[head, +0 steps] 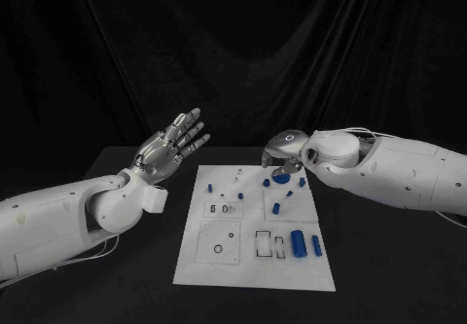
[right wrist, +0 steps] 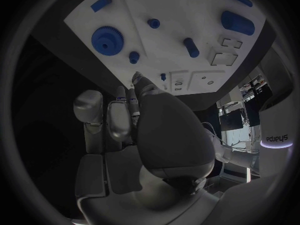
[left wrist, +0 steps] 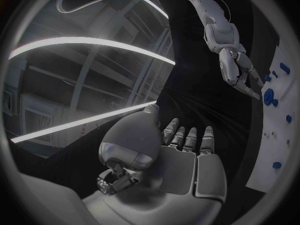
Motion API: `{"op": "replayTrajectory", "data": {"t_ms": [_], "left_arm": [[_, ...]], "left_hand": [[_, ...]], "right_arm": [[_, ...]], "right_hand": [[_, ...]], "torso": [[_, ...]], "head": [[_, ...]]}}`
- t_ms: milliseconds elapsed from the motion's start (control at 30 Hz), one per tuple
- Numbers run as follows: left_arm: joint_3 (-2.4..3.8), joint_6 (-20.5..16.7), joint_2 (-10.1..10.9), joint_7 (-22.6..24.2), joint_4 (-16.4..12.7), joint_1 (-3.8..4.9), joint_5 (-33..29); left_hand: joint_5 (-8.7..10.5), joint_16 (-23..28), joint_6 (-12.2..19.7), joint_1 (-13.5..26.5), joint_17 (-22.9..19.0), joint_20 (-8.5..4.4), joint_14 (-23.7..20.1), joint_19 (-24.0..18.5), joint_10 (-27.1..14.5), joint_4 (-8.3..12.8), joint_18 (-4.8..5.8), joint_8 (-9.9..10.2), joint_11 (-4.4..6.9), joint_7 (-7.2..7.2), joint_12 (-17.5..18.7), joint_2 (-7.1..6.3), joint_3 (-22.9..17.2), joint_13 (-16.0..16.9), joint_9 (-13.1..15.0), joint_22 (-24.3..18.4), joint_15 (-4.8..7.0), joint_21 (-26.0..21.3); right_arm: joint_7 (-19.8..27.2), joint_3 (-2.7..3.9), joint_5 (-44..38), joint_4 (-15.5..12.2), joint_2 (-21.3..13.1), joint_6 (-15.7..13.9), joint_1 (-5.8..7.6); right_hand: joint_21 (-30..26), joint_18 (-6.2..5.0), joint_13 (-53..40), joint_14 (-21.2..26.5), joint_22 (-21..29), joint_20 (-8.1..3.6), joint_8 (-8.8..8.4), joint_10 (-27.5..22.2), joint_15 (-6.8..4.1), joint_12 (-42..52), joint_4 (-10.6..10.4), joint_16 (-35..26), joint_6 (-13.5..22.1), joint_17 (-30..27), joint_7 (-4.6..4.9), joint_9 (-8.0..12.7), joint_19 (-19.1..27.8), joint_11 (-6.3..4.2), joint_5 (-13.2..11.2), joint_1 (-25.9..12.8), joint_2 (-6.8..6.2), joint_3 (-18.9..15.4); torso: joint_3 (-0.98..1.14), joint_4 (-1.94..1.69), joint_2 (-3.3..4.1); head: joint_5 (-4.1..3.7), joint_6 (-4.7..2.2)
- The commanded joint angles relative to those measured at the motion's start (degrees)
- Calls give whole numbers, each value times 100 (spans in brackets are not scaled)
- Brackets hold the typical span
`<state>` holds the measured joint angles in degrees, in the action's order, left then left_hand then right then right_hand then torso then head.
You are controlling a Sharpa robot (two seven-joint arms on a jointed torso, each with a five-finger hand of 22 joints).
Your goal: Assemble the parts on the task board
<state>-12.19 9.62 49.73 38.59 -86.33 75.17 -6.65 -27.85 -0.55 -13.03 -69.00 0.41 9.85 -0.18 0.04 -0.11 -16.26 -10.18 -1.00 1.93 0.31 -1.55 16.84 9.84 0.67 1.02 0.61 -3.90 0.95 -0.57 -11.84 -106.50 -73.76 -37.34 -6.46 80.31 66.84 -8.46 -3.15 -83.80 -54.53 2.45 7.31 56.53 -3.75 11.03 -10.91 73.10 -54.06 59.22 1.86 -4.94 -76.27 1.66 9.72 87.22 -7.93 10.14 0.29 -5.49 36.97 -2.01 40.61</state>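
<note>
Head view: right hand poised above the gear at the board's far edge; grasp cannot be told. Left hand raised, fingers spread, empty, well clear.
Right wrist view: gear lies beyond the fingertips, unheld.

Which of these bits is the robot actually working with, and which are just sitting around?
Part of the job:
task board
blue gear, under the right hand
large blue pieces at the board's near end
small blue pegs

Just around:
black table
left hand, raised, holding nothing
</note>
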Motion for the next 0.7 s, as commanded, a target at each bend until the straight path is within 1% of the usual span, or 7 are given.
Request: {"op": "replayTrajectory", "data": {"t_ms": [33, 100, 267, 400, 533, 633, 700], "left_arm": [[6, 140, -21, 115, 15, 17, 19], [6, 149, -28, 115, 25, 17, 19], [6, 176, -33, 113, 24, 17, 19], [6, 181, -25, 123, 22, 17, 19], [6, 174, -19, 132, 30, 16, 19], [6, 185, -19, 122, 39, 16, 19], [6, 191, -19, 115, 43, 16, 19]], "left_hand": [[-130, 55, -71, -96, -41, 35, 18, -4, 12, 83, 30, -93, -21, -8, -113, -28, -159, -10, 80, -61, -43, -95], [-134, 55, -68, -98, -41, 36, 18, -4, 12, 85, 30, -93, -22, -7, -113, -28, -162, -10, 79, -61, -43, -95], [-169, 55, -76, -123, -41, 41, 18, -4, 12, 97, 26, -94, -34, -2, -119, -27, -187, -8, 80, -61, -44, -95], [-183, 55, -84, -135, -41, 44, 18, -4, 13, 103, 25, -96, -43, 6, -117, -25, -199, -9, 82, -61, -45, -95], [-191, 55, -81, -141, -41, 45, 18, -4, 13, 106, 24, -95, -46, 9, -121, -25, -205, -8, 81, -61, -45, -95], [-203, 55, -86, -148, -41, 47, 18, -4, 13, 110, 23, -96, -50, 12, -122, -24, -214, -8, 82, -61, -45, -95], [-210, 55, -85, -153, -41, 49, 18, -4, 13, 112, 22, -96, -53, 14, -122, -23, -221, -8, 82, -61, -46, -95]], "right_arm": [[155, 5, -103, 104, 52, -233, -77], [186, 5, -103, 168, 92, -267, -121], [221, 5, -104, 285, 156, -309, -212], [204, 5, -104, 346, 191, -398, -266], [206, 5, -104, 413, 224, -610, -316], [226, 5, -104, 462, 246, -709, -336], [221, 5, -104, 489, 260, -714, -343]], "right_hand": [[151, 160, -84, -171, -115, -15, -33, 55, -29, -87, -20, 131, -49, 119, 18, -84, -33, 0, -25, -41, -87, 258], [186, 164, -79, -171, -164, -16, -44, 102, -24, -101, -45, 137, -50, 123, 12, -84, -36, 11, -89, -80, -113, 261], [199, 166, -76, -172, -184, -13, -43, 115, -25, -117, -54, 145, -66, 133, 26, -88, -33, 6, -113, -91, -119, 268], [215, 164, -66, -166, -215, -11, -27, 130, -25, -173, -26, 146, -138, 131, 21, -106, -6, 13, 29, -35, -118, 345], [230, 163, -62, -157, -252, -1, -47, 148, -10, -237, 5, 137, -149, 114, 8, -112, 21, 38, 209, 12, -137, 446], [231, 161, -60, -152, -263, 5, -95, 142, -2, -274, 15, 132, -82, 107, -37, -98, 38, 48, 260, 12, -168, 485], [232, 159, -60, -148, -274, 8, -138, 134, 0, -303, 16, 126, -17, 97, -111, -85, 48, 48, 261, -3, -191, 505]], "torso": [[-6, -7, 2], [-11, -1, -4], [-12, -3, -4], [-18, -2, -3], [-19, -2, -3], [-21, -10, -3], [-22, -7, -5]], "head": [[-2, 20], [11, 41], [32, 62], [47, 87], [47, 103], [50, 125], [58, 135]]}}
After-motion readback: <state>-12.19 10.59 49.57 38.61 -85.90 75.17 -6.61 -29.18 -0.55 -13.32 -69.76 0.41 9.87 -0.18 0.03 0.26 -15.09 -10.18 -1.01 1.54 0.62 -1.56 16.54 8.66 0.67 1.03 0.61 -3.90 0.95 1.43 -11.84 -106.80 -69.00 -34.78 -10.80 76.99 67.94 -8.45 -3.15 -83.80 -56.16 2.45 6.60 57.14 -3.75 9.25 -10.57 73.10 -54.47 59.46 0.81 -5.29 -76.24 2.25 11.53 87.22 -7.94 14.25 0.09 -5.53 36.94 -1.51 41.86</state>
